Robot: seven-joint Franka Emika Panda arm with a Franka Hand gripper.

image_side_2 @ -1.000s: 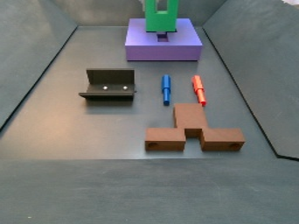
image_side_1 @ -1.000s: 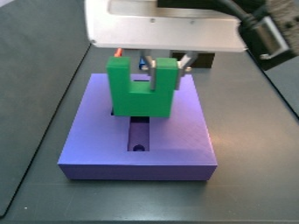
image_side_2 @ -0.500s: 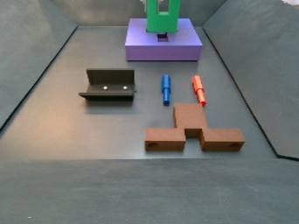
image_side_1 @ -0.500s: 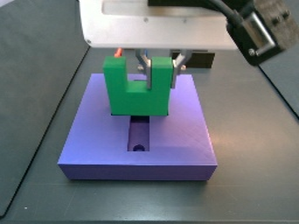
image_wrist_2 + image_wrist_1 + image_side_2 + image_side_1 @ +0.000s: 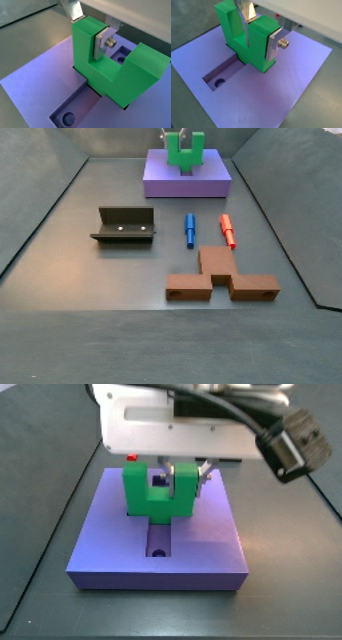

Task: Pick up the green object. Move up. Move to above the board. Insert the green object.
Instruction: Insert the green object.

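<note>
The grey floor (image 5: 94, 278) carries the board (image 5: 187, 183) at its far end, lying flat; the gripper (image 5: 178, 472) stands over it. Nearer the middle, the dark L-shaped fixture (image 5: 124, 225) sits on its base plate. Just beside it lie a blue peg (image 5: 190, 229) and a red peg (image 5: 227, 230), side by side but apart. Closer to the camera, a brown block (image 5: 222, 276) rests flat, near the red peg's end.
</note>
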